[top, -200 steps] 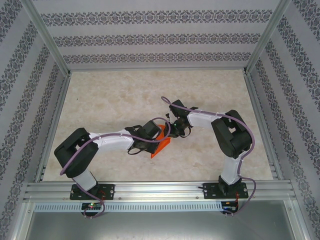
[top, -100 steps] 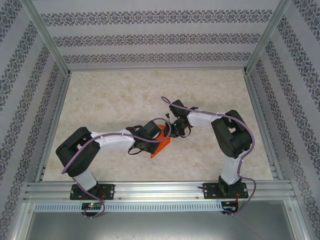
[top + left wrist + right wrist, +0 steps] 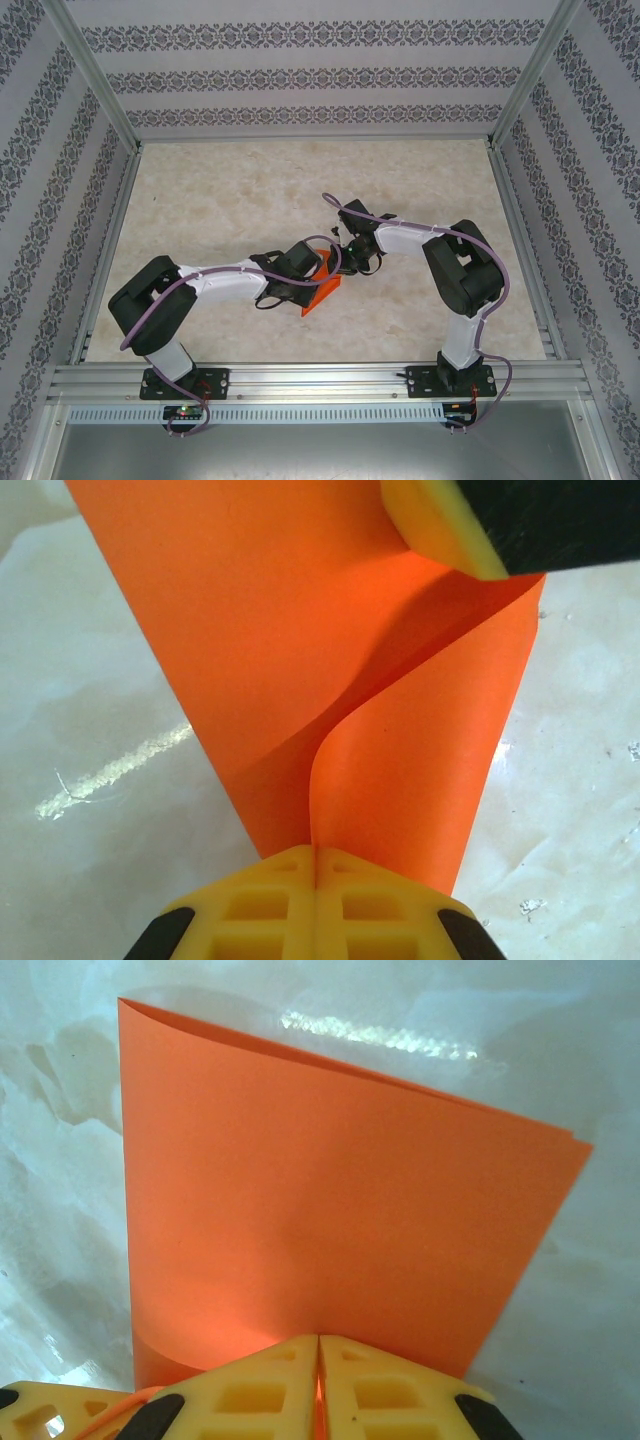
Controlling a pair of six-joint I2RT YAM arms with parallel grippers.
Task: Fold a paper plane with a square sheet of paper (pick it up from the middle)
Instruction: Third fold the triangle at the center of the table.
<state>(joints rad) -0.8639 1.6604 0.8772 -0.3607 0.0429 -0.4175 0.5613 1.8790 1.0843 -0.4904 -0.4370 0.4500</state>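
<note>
One pinch holds the square sheet of paper point(image 3: 325, 288), doubled over, above the tabletop's point(image 3: 250, 190) middle: left gripper point(image 3: 316, 860) clamped on one end, right gripper point(image 3: 319, 1348) part open at the other. The first centre fold looks to be in hand. Next comes aligning the edges and pressing the crease flat.

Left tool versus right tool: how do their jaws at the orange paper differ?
The left tool pinches the paper where its layers bow apart; the right tool is part open at layers lying nearly flat together. From above, the left tool reaches in from the left, the right tool from the right. Only the left is shut on the paper.
</note>
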